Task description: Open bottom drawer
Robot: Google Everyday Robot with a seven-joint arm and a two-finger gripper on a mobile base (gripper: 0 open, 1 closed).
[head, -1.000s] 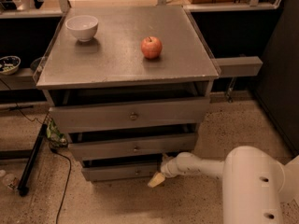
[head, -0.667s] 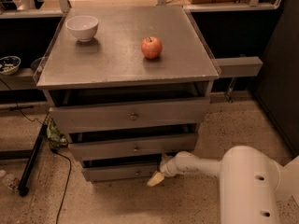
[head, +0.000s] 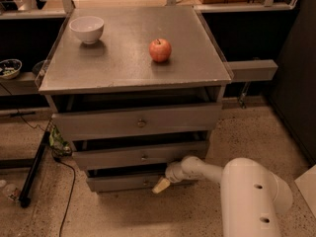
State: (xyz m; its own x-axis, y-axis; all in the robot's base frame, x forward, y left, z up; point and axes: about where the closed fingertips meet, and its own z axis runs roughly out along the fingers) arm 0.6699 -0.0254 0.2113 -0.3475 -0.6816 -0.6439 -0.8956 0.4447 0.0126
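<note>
1. Down near the floor, the robot's gripper (head: 161,185) hangs at the front of the bottom drawer (head: 121,182), lowest in the grey cabinet (head: 123,70).
2. Whether it is open or closed cannot be told.
3. An apple (head: 160,50) and a white bowl (head: 87,28) sit on top, well apart.

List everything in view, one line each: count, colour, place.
cabinet: one, grey, centre
bowl: one, white, cabinet top, back left
apple: one, red, cabinet top, right of centre
top drawer: one, grey, just under the top
middle drawer: one, grey, below that
bottom drawer: one, grey, lowest, near the floor
dish: one, pale, shelf at far left
arm: one, white, lower right
gripper: one, pale yellow, at the bottom drawer's front
</note>
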